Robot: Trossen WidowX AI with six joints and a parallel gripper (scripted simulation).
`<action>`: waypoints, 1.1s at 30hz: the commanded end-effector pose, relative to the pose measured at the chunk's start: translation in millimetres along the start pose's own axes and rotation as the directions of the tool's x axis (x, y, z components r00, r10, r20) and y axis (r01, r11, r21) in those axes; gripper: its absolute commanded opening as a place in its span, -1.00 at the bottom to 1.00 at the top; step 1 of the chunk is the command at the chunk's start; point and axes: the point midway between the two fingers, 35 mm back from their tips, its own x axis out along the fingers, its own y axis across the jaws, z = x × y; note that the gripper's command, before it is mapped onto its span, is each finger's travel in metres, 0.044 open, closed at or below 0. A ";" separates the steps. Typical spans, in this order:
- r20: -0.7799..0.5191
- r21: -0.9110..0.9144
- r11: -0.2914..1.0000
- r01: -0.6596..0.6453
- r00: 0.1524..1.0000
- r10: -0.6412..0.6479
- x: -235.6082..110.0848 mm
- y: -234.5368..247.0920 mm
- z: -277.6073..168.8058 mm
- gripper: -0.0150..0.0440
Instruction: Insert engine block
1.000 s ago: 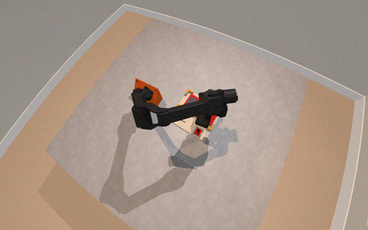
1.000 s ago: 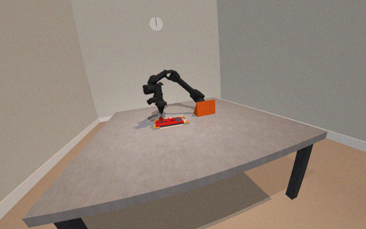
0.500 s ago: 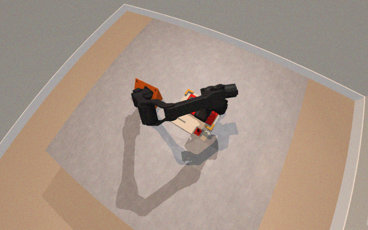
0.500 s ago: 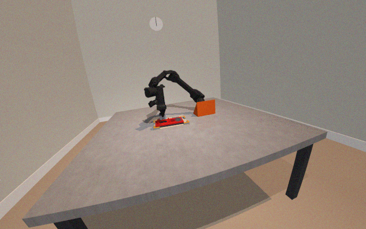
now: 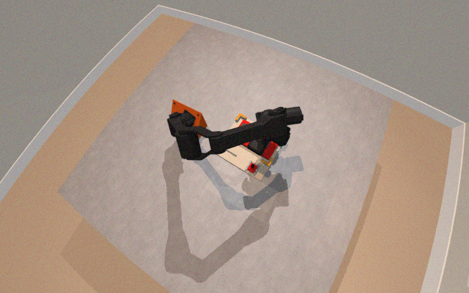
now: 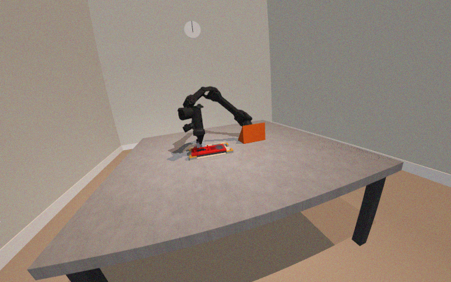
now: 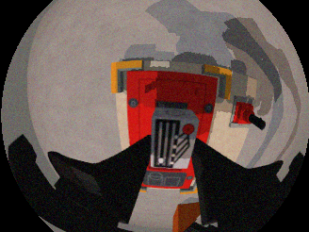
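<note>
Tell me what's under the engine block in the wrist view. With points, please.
Beneath the engine block (image 7: 170,141), held in the hand (image 7: 172,141), red car body (image 7: 137,87) (image 6: 208,152) shows around it. The block covers the opening; I can't tell whether it's seated.

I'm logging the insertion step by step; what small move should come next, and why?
Probably ease straight down: the gripper grips the engine block, which looks lined up over the car body, though seating is unclear.

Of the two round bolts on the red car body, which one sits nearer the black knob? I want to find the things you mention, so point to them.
The right-hand bolt (image 7: 208,108) in the wrist view, on the knob's (image 7: 257,122) side.
</note>
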 end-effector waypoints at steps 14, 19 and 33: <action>-0.004 -0.013 1.000 -0.003 1.000 0.003 1.4 2.0 -2.6 0.05; -0.004 -0.013 1.000 -0.003 1.000 0.003 1.4 2.0 -2.6 0.05; -0.004 -0.002 1.000 -0.003 1.000 0.003 4.2 2.2 -2.4 0.05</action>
